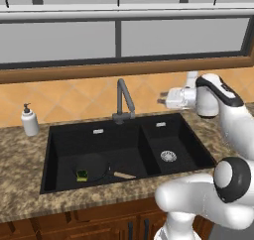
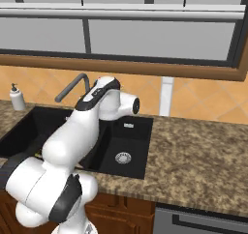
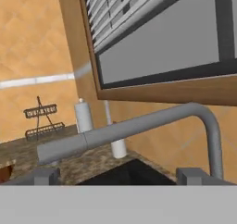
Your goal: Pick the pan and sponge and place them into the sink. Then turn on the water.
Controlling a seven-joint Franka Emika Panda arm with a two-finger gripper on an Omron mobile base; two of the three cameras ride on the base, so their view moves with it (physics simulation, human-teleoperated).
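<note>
Gripper (image 1: pixel 161 101) hovers above the sink (image 1: pixel 149 130), its fingers spread apart and empty, just right of the faucet (image 1: pixel 124 101). Pan (image 1: pixel 94 165) and sponge (image 1: pixel 82 175) lie below-left in the left basin.

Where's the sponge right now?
In the left base view, the sponge sits in the sink's left basin, on the pan, near its front-left corner.
</note>
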